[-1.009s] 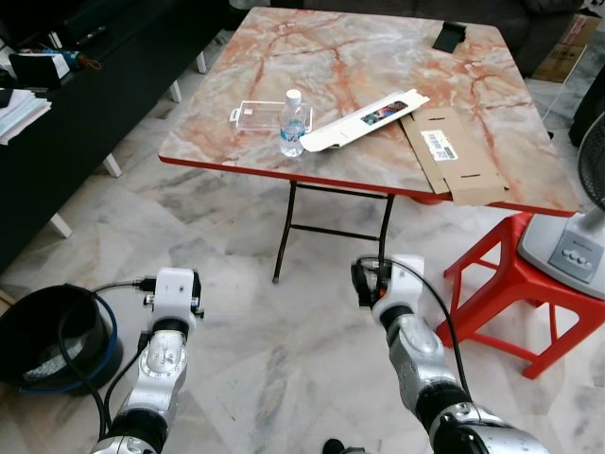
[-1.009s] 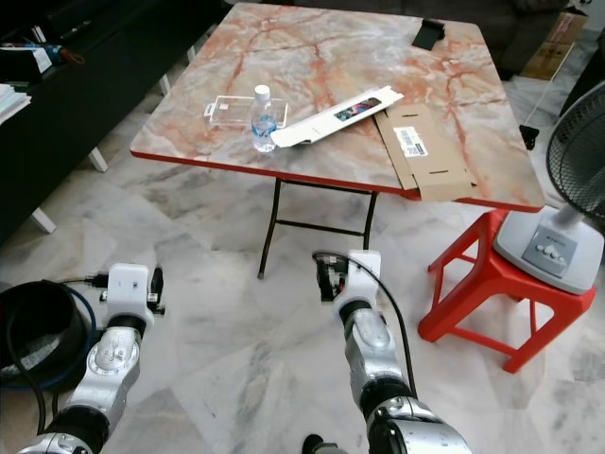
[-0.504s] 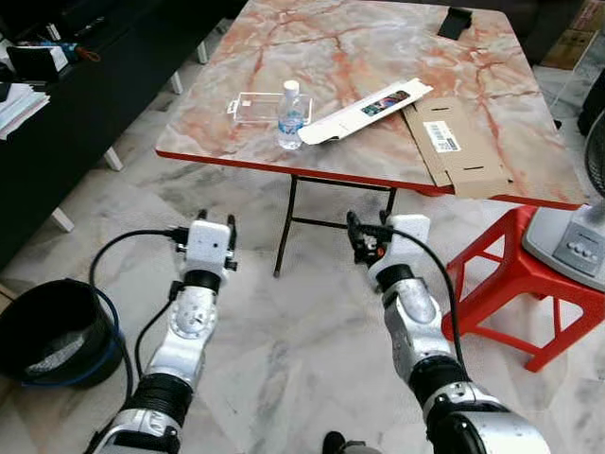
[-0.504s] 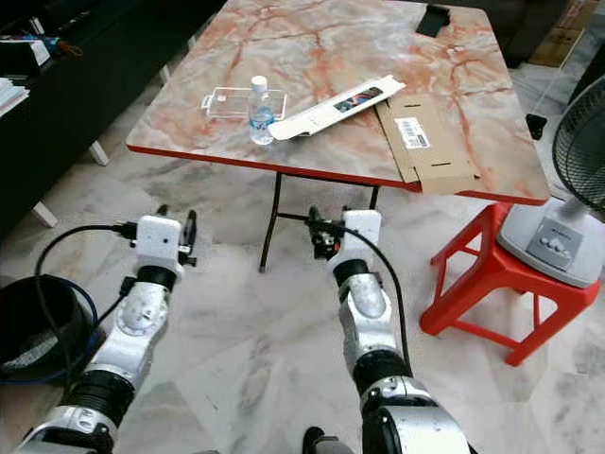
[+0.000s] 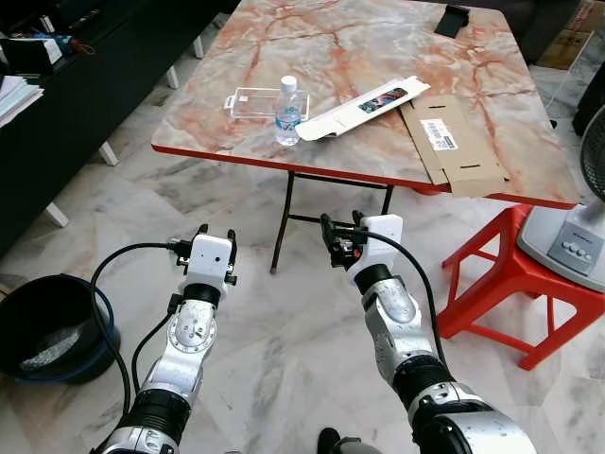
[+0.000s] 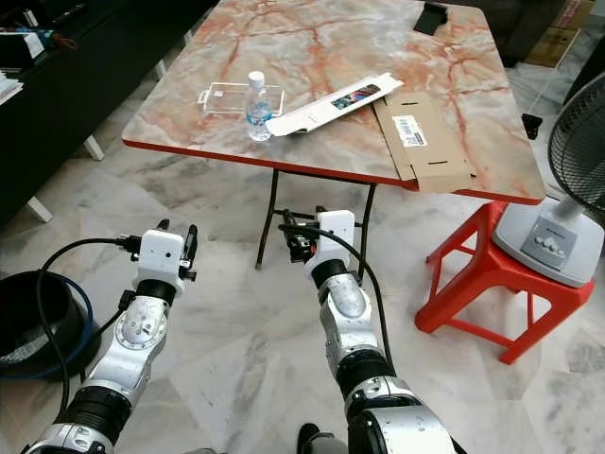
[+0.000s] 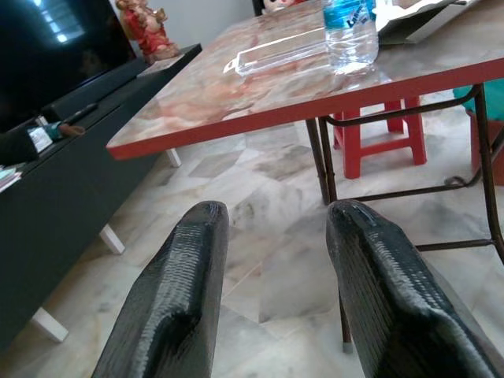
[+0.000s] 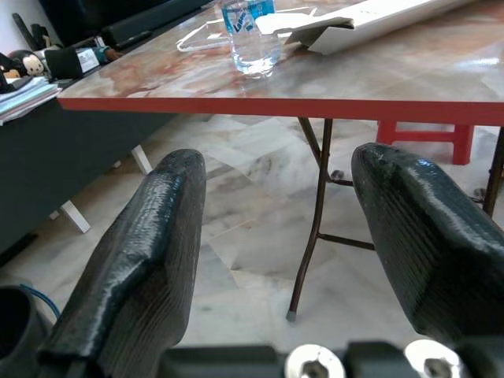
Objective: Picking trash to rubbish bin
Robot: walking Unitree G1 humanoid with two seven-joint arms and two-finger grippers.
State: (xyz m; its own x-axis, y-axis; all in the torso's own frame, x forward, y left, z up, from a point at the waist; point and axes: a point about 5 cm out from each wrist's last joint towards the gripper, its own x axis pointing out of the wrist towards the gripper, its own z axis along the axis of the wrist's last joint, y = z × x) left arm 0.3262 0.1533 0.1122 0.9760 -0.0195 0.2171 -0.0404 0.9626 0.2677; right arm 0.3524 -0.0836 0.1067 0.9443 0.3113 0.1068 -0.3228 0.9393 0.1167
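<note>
Both grippers, left (image 5: pixel 215 233) and right (image 5: pixel 341 241), are hovering spread, empty; bottle (image 5: pixel 287 112) risks toppling if bumped.

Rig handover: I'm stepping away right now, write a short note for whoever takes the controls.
Left gripper: open, empty, held low in front of the table's near edge.
Right gripper: open, empty, in front of the table, slightly above tabletop height.
On the marble-pattern table: water bottle upright near the front edge, clear plastic tray just behind it, long white box to its right, flattened cardboard toward the right edge.
Black rubbish bin on the floor to the robot's left.
Done: nothing picked yet.
Left: grasp each piece of trash and carry it to the bin.
</note>
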